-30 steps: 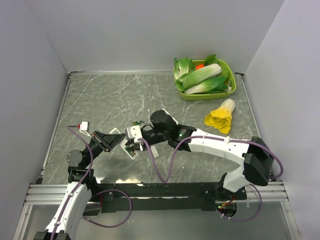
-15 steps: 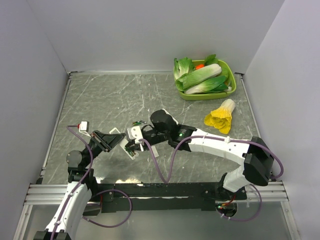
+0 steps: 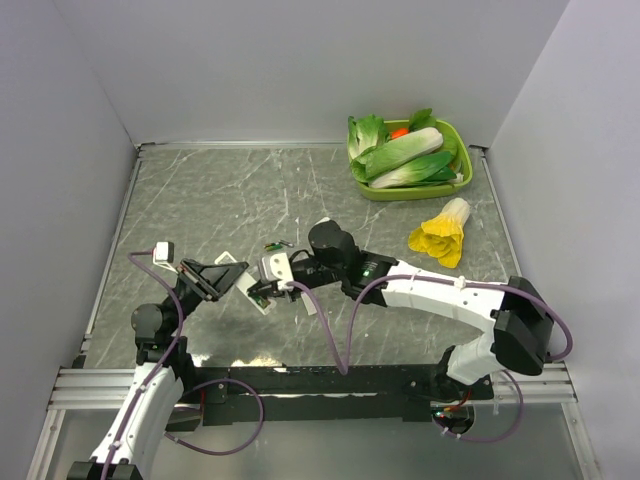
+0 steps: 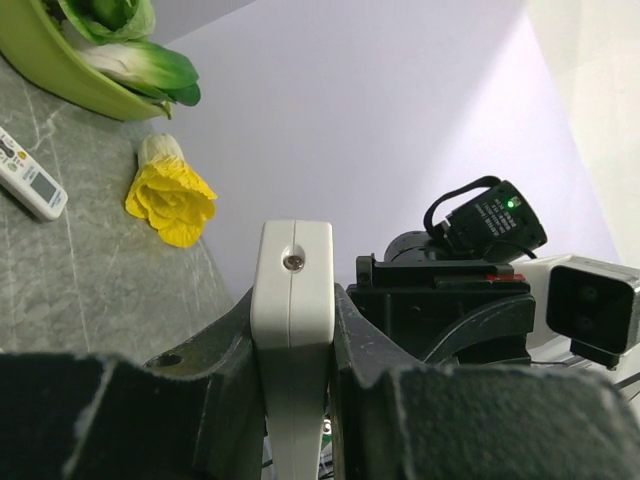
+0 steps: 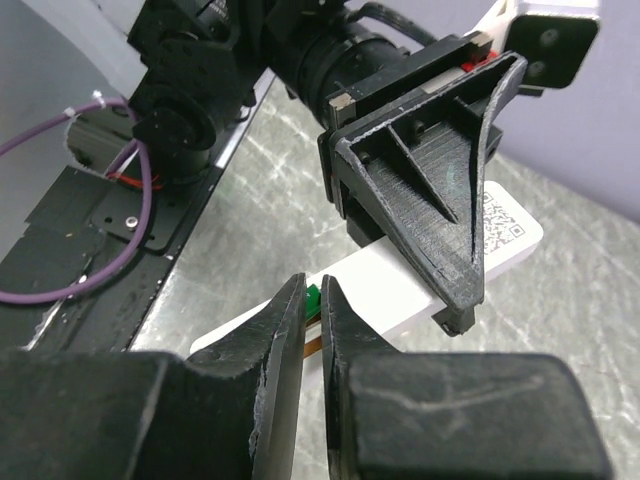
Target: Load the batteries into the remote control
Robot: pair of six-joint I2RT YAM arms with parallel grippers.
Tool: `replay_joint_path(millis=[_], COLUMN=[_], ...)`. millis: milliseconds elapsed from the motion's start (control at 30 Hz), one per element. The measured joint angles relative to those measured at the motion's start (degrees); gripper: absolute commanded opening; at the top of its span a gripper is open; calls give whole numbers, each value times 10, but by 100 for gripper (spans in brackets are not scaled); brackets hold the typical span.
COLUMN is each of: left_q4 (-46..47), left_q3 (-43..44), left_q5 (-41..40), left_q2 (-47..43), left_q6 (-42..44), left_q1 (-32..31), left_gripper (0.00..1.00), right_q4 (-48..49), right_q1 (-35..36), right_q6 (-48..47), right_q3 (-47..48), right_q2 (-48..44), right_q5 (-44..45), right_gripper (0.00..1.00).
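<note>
**Operator:** What has moved?

**Spotter:** Your right pincer (image 5: 311,304) has drawn its jaws in since a second ago. Only a thin gap is left, and a green battery (image 5: 313,291) shows just beyond the tips.

**Operator:** And the left?

**Spotter:** Your left pincer (image 4: 292,335) is clamped tight on the remote control (image 4: 292,265), gripping its front and back faces. It holds the remote high over the worktop (image 3: 200,200). It does not touch.

**Operator:** Where is the battery against it?

**Spotter:** Right at the remote's white back, just beside your left pincer.

**Operator:** Anything else?

**Spotter:** A second remote (image 4: 30,185) lies flat farther off. A yellow vegetable (image 3: 440,235) lies near a green bowl (image 3: 410,193) of greens.
</note>
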Motion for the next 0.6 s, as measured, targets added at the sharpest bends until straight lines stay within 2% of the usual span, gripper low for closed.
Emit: replay_joint_path(millis=[400,600], left_q4=[-21,-55], left_q3=[0,0], left_q5=[-15,-17], left_q2=[-25,-37], left_q6=[-9,19], left_q1=[0,0], left_gripper=[2,3], right_q4=[81,87], right_q1=[2,2], right_q6=[23,63], right_q3=[-61,-70], right_q2=[-23,-30], right_q5=[23,46], right_gripper=[17,29])
